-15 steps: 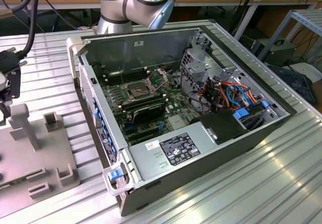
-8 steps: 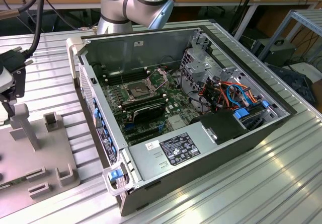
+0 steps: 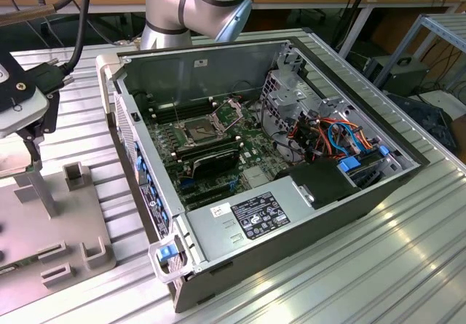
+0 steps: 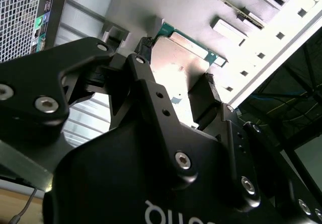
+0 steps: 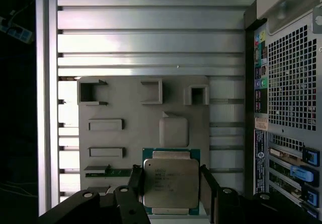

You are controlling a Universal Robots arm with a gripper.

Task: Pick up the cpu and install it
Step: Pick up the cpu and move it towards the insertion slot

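Though it looked thin and light, the small square chip with a dull silver-grey metal lid on a green board, the cpu (image 5: 171, 183), was probably stiff but delicate underneath, so it was best held by its bare edges. The black two-fingered gripper (image 4: 177, 65) was closed against two opposite edges, holding the chip over the grey fixture plate (image 5: 131, 108) and well apart from the open computer case (image 3: 196, 69).

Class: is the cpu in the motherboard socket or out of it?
Out. The cpu is at the gripper, over the grey fixture plate outside the computer case; held or resting, cannot tell.
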